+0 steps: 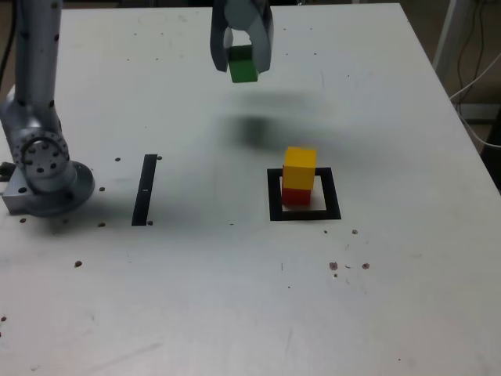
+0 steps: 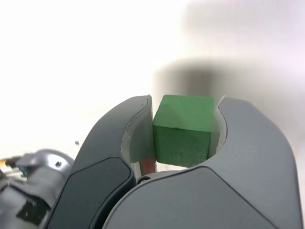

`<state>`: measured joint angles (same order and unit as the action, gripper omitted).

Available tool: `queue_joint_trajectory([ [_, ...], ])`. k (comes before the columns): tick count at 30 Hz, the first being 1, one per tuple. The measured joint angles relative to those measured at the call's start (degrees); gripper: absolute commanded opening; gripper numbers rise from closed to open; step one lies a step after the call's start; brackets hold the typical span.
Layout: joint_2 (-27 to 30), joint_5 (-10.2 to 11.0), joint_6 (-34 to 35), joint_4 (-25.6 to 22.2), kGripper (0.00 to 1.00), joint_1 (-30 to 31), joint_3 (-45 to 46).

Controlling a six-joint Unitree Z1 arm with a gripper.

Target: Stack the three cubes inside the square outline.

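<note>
My gripper (image 1: 241, 64) grips the green cube (image 1: 243, 63) aloft at the exterior view's top centre, so the last step, I judge, is lowering it squarely onto the yellow cube (image 1: 300, 167) atop red (image 1: 296, 196) inside the outline (image 1: 272, 197).

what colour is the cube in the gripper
Green cube, held in the gripper; clearest in the wrist view.

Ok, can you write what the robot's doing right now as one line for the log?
end effector: shut on green cube, held above table | yellow cube: on red cube | stack: inside square outline | remaining: green cube on top
</note>
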<state>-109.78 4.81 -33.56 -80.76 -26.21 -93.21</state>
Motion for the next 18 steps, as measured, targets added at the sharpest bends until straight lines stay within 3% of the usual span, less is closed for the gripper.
queue_joint_trajectory([
  [9,2.32,-2.1,7.76,-3.04,0.24,12.47,-0.16],
  [18,2.16,-2.95,12.93,-5.25,0.24,20.61,-2.9],
])
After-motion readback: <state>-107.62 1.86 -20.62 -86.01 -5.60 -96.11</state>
